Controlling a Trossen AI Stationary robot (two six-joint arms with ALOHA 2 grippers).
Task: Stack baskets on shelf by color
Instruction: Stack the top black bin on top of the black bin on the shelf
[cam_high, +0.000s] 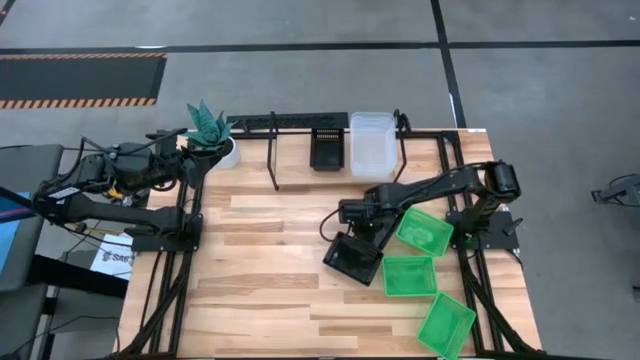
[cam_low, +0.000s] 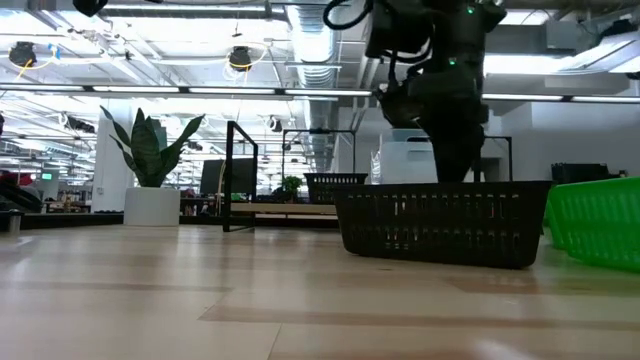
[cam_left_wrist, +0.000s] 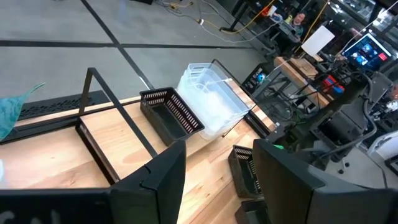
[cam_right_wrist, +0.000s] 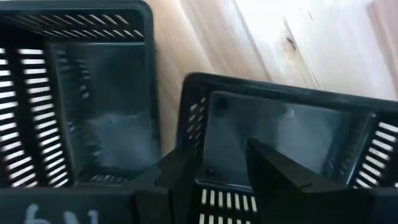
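On the table a black mesh basket (cam_high: 352, 258) sits flat on its base, and the right wrist view shows it (cam_right_wrist: 292, 134) beside a second black basket (cam_right_wrist: 74, 106). My right gripper (cam_right_wrist: 217, 158) hangs over it, pointing down and open, with one finger inside the near corner and one outside the wall. Three green baskets (cam_high: 408, 275) lie to the right. The shelf (cam_left_wrist: 118, 137) at the far edge carries a black basket (cam_high: 327, 150) and clear baskets (cam_high: 372, 145). My left gripper (cam_left_wrist: 217, 186) waits open, raised at the far left.
A white pot with a green plant (cam_high: 212, 140) stands at the far left beside the shelf's black frame (cam_high: 272, 160). The green baskets (cam_low: 600, 225) crowd the table's right side. Bare wood (cam_high: 250, 290) lies left of and in front of the black basket.
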